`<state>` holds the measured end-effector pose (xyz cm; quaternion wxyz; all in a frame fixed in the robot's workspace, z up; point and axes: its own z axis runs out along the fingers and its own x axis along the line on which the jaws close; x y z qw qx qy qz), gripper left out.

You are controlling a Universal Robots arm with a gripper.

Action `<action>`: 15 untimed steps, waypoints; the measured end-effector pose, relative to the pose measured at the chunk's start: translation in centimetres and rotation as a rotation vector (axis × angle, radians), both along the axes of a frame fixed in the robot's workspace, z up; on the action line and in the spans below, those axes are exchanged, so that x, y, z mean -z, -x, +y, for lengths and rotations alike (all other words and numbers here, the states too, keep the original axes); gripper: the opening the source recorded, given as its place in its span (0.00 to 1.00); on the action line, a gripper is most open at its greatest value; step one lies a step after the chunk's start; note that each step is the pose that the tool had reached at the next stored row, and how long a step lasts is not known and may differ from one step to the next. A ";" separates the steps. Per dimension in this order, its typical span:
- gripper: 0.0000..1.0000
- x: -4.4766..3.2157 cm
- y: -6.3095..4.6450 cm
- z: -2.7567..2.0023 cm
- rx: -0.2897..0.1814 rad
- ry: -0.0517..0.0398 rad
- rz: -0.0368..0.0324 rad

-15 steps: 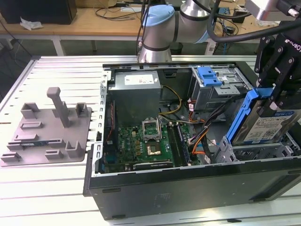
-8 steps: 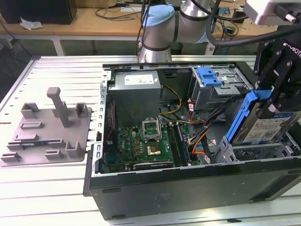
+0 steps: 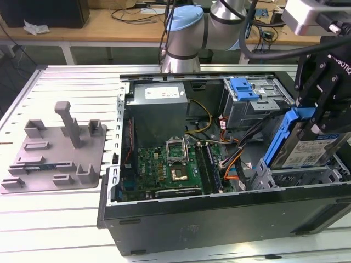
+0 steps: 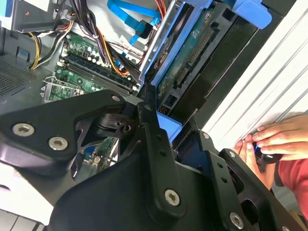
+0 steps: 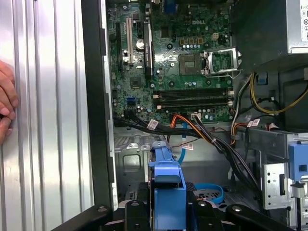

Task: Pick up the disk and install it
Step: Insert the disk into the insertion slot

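In the exterior view my gripper [image 3: 317, 118] is shut on the disk [image 3: 307, 149], a silver drive with a white-and-blue label in a blue plastic carrier. The disk hangs tilted, its low end toward the case's middle, just above the metal drive bay [image 3: 307, 178] at the exterior view's right end of the open computer case [image 3: 219, 216]. The first wrist view shows the blue carrier [image 5: 168, 192] between my black fingers [image 5: 137, 211], with the bay floor beyond. In the second wrist view the disk's circuit-board underside [image 4: 192, 53] and the blue carrier [image 4: 250, 12] lie past the gripper linkage.
Inside the case are a green motherboard [image 3: 164, 164], a grey power-supply box [image 3: 159, 104], bundled cables [image 3: 241, 148] and a blue latch [image 3: 244, 87] on another bay. A grey moulded fixture [image 3: 55, 148] lies on the slatted table. A person's hand [image 4: 279, 137] rests beside the case.
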<state>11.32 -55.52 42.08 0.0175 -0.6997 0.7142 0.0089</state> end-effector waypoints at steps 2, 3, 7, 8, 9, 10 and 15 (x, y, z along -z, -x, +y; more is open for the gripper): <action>0.37 0.19 0.0 -0.01 0.000 0.0000 0.0000; 0.37 0.32 0.0 -0.01 0.000 0.0000 0.0000; 0.37 0.60 0.0 -0.01 0.000 0.0001 0.0000; 0.37 0.70 0.0 -0.01 0.000 0.0001 0.0000; 0.37 0.82 0.0 -0.01 0.000 0.0001 0.0000; 0.37 0.90 0.0 -0.01 0.000 0.0000 0.0000; 0.37 1.38 0.0 -0.01 0.000 0.0000 0.0000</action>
